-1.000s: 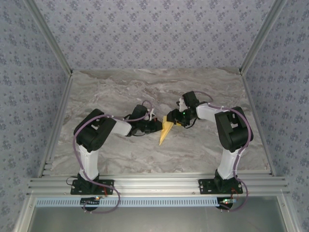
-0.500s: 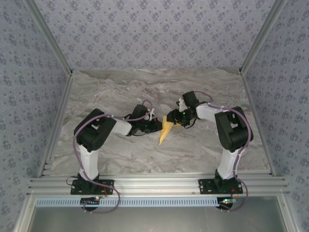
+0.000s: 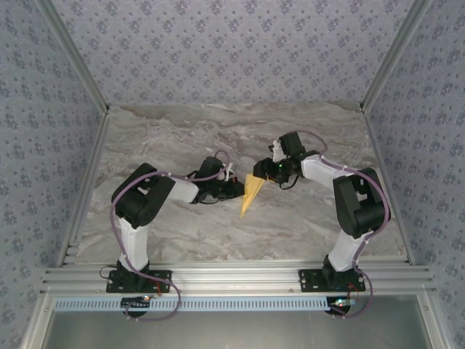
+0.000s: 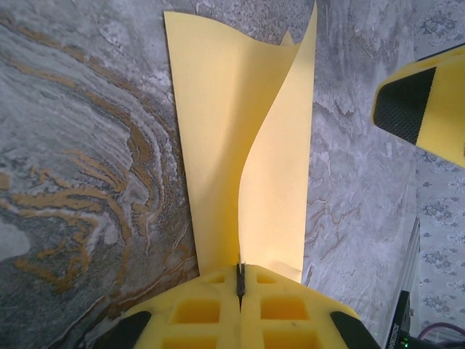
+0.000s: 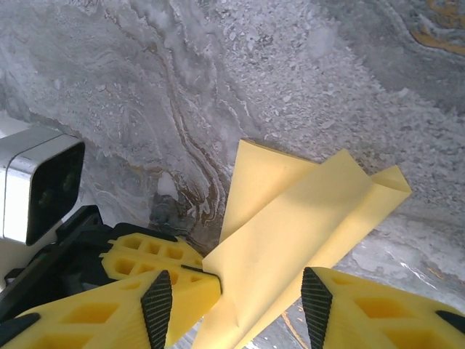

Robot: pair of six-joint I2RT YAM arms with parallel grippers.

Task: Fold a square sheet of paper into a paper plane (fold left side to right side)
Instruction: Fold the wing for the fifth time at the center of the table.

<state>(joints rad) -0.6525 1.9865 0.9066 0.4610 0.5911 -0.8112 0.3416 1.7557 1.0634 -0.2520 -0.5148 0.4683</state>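
Slim yellow-orange paper plane [image 3: 251, 193] lies mid-way across the grey marbled counter [image 3: 182, 138], its tip toward the arms and one flap curling up. The left gripper [image 3: 240, 190] is clamped tight on its left edge. The right gripper [image 5: 236, 305] has its fingers apart astride the wide end; whether they touch it is hard to say.

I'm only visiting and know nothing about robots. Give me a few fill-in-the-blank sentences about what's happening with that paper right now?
1. The left gripper is clamped shut on the ___ paper.
2. The right gripper stands ___, the paper showing between its fingers.
3. Seen from above, the paper's sharp tip aims at the table's ___ edge (near or far).

Missing words: yellow; open; near.
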